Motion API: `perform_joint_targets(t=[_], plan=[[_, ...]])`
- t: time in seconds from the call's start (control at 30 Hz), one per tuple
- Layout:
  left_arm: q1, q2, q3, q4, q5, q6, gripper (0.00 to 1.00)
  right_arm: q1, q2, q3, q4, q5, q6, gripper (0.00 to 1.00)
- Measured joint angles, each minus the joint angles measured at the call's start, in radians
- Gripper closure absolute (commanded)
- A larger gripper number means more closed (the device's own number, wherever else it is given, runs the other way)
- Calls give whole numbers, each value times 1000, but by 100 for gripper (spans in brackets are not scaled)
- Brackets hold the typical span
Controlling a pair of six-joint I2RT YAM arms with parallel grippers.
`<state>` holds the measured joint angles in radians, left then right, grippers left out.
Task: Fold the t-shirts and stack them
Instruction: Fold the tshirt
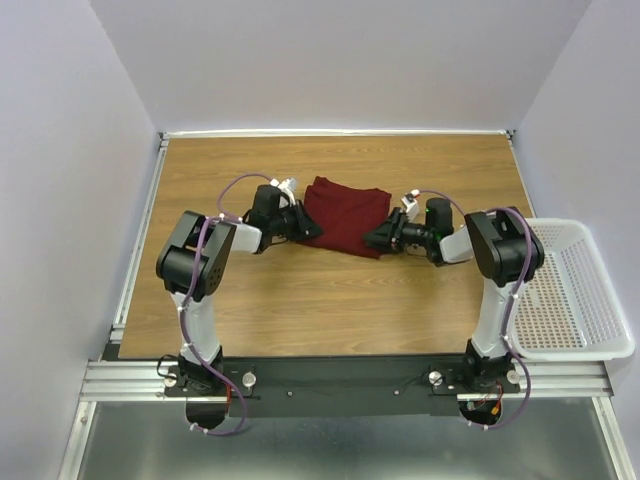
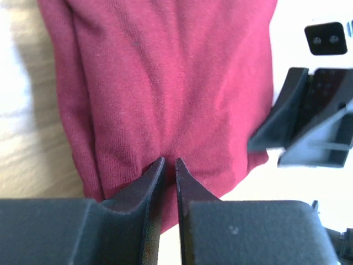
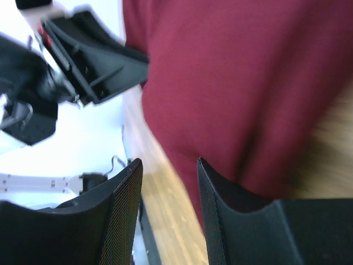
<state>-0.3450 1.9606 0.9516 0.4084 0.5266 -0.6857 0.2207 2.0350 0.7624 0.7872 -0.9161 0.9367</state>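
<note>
1. One maroon t-shirt (image 1: 345, 215), lying just above the centre of the overhead frame.
2. Two robot arms: the left arm (image 1: 195, 265) at lower left and the right arm (image 1: 500, 260) at lower right.
3. Two grippers: the left gripper (image 1: 312, 228) at the cloth's left edge and the right gripper (image 1: 372, 238) at its right edge.
4. One white mesh basket (image 1: 600, 300), at the right edge of the frame.
5. One wooden table (image 1: 300, 300).

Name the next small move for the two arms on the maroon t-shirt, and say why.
Probably slide the right gripper forward onto the maroon t-shirt's edge and close it. The left gripper's jaws pinch the opposite edge, with creases running into them, while the right jaws stand open at the cloth's edge, gripping nothing. A grip on both sides seems needed to lift and fold evenly.
</note>
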Motion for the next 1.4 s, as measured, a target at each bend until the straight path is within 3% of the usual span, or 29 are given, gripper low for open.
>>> perform_joint_targets(t=[0.3, 0.6, 0.8, 0.93, 1.07, 1.2, 1.4], plan=[[19, -198, -151, 9, 6, -65, 78, -71, -69, -11, -27, -3, -5, 48], [64, -638, -222, -60, -119, -47, 75, 135, -137, 159, -25, 39, 62, 46], [95, -787, -246, -151, -233, 25, 75, 227, 15, 255, 12, 98, 112, 46], [94, -767, -269, -183, -251, 51, 74, 231, 140, 252, 15, 137, 162, 48], [92, -652, -251, -194, -228, 59, 72, 225, 117, 253, 13, 145, 161, 47], [63, -489, -179, -202, -200, 54, 71, 207, 69, 267, -35, 149, 135, 47], [19, -242, 28, -101, -147, -1, 72, 69, 7, 349, -47, 161, 109, 47]])
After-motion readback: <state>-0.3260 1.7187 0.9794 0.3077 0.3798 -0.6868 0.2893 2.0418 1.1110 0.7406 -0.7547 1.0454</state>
